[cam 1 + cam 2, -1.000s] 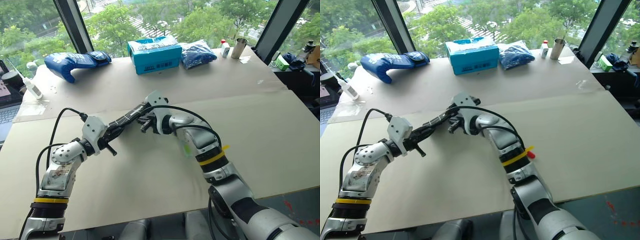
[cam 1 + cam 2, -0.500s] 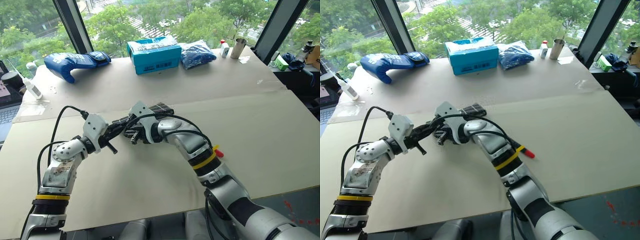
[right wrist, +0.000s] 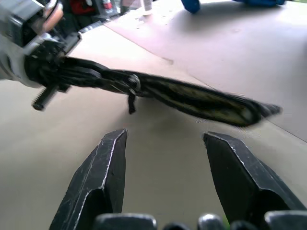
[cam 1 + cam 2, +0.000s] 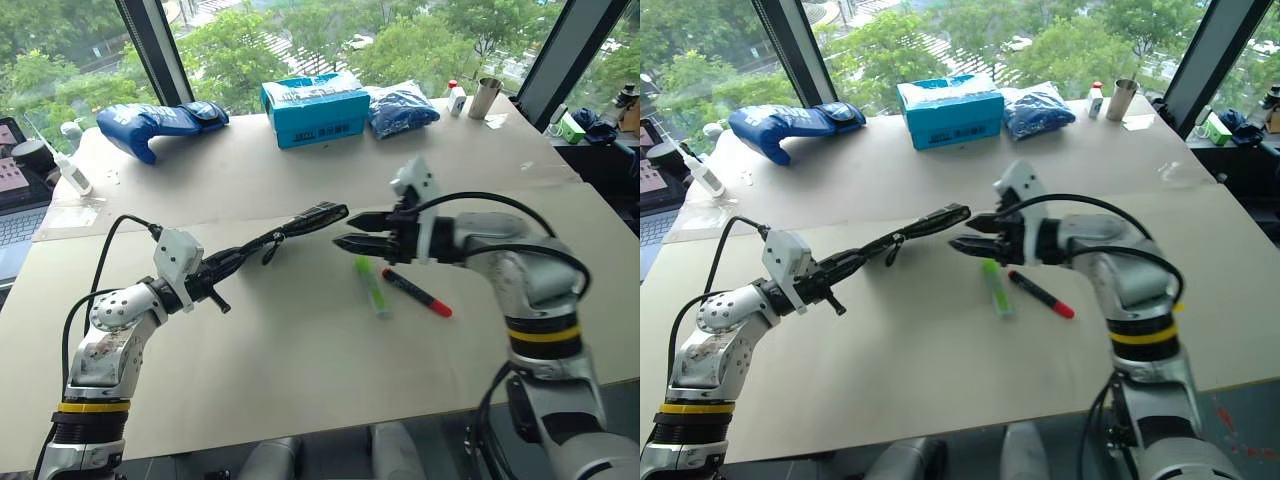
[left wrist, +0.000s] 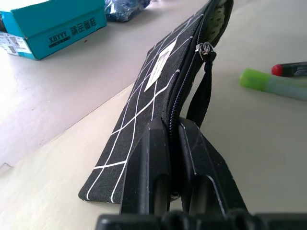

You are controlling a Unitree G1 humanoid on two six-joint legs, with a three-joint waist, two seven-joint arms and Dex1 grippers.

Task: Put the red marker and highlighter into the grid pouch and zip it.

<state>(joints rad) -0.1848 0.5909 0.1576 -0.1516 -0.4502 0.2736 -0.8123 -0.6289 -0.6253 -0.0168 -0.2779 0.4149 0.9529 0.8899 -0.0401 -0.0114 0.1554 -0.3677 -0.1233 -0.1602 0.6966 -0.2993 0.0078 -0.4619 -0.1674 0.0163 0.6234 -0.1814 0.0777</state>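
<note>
— Status, please: where do the pens lie?
— Right gripper (image 4: 352, 230) open, empty; I see highlighter (image 4: 371, 287) and marker (image 4: 416, 293) at its 5 o'clock, nearest it. Left gripper (image 5: 172, 143) clamps the pouch (image 4: 300, 222), mouth open.

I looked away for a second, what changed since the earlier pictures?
The right gripper let go of the grid pouch, swung off to the right and opened. The left gripper stays clamped on the pouch's end, holding it up. The red marker and highlighter lie on the table as before.

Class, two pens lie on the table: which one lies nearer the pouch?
The pale green highlighter. It lies between the grid pouch and the red marker, which lies beyond it.
</note>
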